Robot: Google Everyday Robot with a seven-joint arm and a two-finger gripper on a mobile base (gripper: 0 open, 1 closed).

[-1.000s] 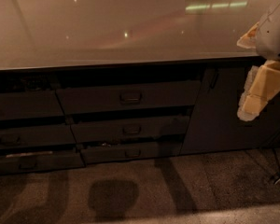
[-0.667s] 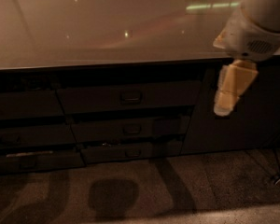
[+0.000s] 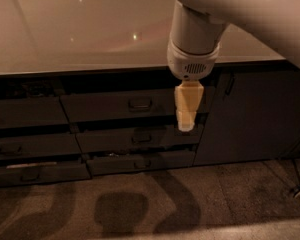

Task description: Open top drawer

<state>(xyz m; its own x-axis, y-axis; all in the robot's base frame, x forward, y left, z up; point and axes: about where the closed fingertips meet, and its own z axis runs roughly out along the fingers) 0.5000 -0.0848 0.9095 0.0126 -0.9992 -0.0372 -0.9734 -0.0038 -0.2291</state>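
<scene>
The top drawer [image 3: 105, 106] is a wide dark front just under the pale countertop, in the middle column. Its small loop handle [image 3: 140, 103] sits at the centre of the front. The front looks flush with the cabinet, and no interior shows. My gripper [image 3: 186, 126] hangs tip-down from the white wrist [image 3: 192, 54], in front of the right end of the top drawer. It is to the right of the handle and a little lower, apart from it. It holds nothing that I can see.
Two shallower drawers [image 3: 140, 138] lie below the top one, the lowest [image 3: 140, 161] standing slightly out. Another drawer column [image 3: 25, 115] is at the left. A dark cabinet door [image 3: 250, 124] with a vertical handle [image 3: 230, 85] is at the right. A cable [image 3: 296, 186] lies on the carpet.
The arm has swung left from in front of the cabinet door. The gripper now hangs before the right end of the top drawer. The drawers have not moved.
</scene>
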